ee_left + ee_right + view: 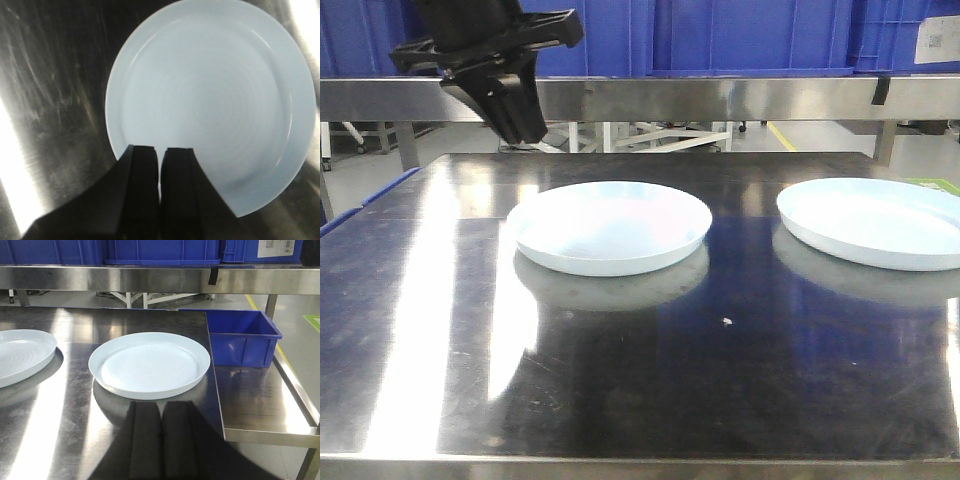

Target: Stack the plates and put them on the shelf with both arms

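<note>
Across my front the broad, scratched steel table [620, 400] is the largest thing, its glossy top throwing back glare at 9 o'clock. Over its far edge at 12 o'clock runs a long steel shelf rail [720, 98], with blue plastic crates [750, 35] standing above it. Off the table's right edge, at 2 o'clock in my right wrist view, a lower steel ledge [260, 405] carries a rectangular blue plastic bin [240, 337].

Both plates lie flat on the tabletop, hollow side up, rims upturned. Being round, neither has a long axis or a heading. The left plate [610, 227], large, shallow, pale bluish-white and glossy, sits near the table's middle with bare steel all round it, widest toward 6 o'clock. The right plate [875, 222], its twin, lies at 3 o'clock of it, with a strip of bare steel between them. Its 3 o'clock rim comes right up to the table's right edge.

My left gripper [525, 135] hangs raised over the table at 11 o'clock of the left plate, its black fingers pressed nearly together and holding nothing. Its wrist view sets them across that plate's 6 o'clock rim. My right gripper [161, 405] is likewise closed up and empty, with the right plate at 12 o'clock of it, not touching. A tiny pale speck [727, 321] lies at 5 o'clock of the left plate.
</note>
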